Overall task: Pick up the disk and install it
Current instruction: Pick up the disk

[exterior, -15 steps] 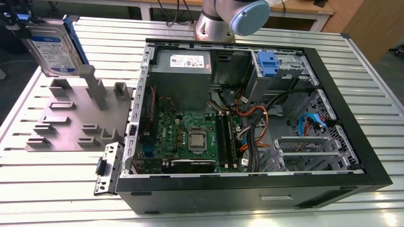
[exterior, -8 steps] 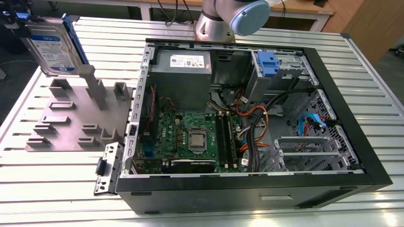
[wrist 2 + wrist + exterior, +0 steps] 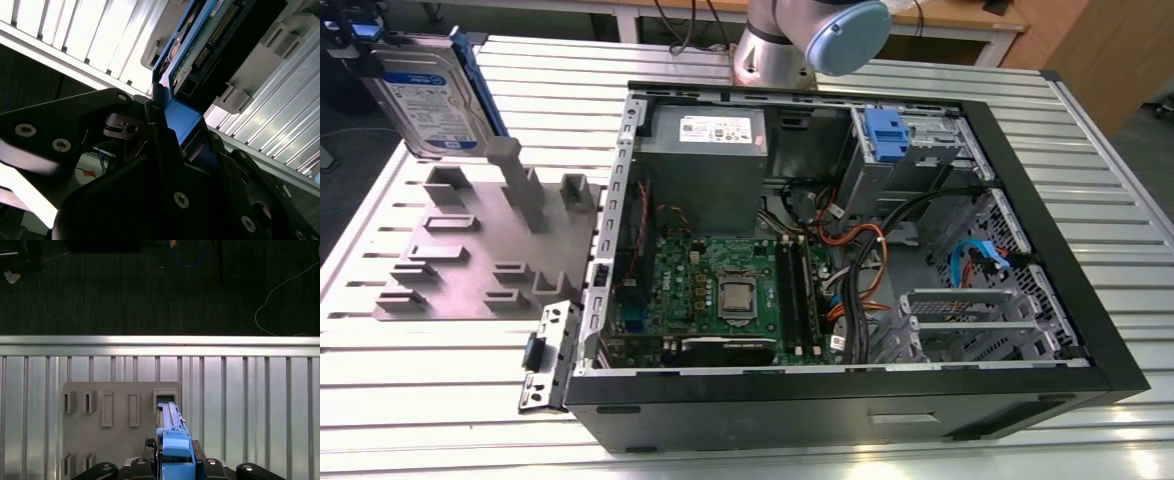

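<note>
On the slatted desk (image 3: 400, 400) beside the open computer case (image 3: 854, 410), the end effector (image 3: 175, 462) clamps the disk (image 3: 427, 95) by its blue carrier edge; the disk hangs upright above the grey fixture (image 3: 454, 270), presumably permitting straight withdrawal.

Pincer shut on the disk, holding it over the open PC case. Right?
Wrong place: the pincer is shut on the disk, but the exterior view puts them at the grey fixture, to the exterior view's left of the PC case.
</note>
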